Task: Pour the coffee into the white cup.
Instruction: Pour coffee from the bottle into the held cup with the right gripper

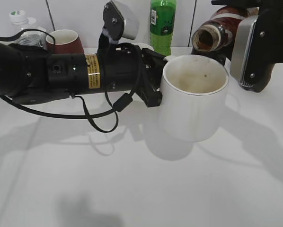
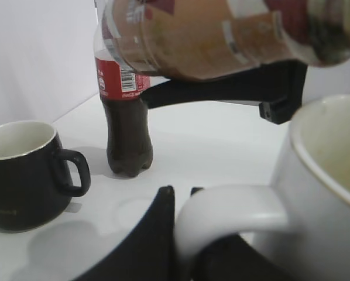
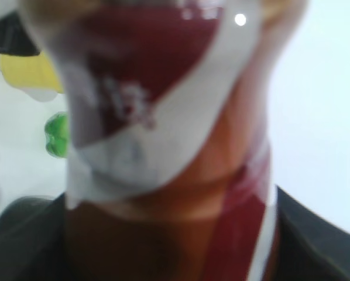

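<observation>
coffee bottle (image 1: pixel 217 30) tipped, mouth near cup rim, clamped in right hand (image 1: pixel 248 47) | white cup (image 1: pixel 193 97) held by handle, left hand (image 1: pixel 153 78) | risk: stream overshoots rim onto desk (image 1: pixel 132 179)

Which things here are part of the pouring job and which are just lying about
In use: coffee bottle, white cup, left gripper, right gripper.
Lying about: green bottle, cola bottle, black mug, red cup, clear bottle.
</observation>
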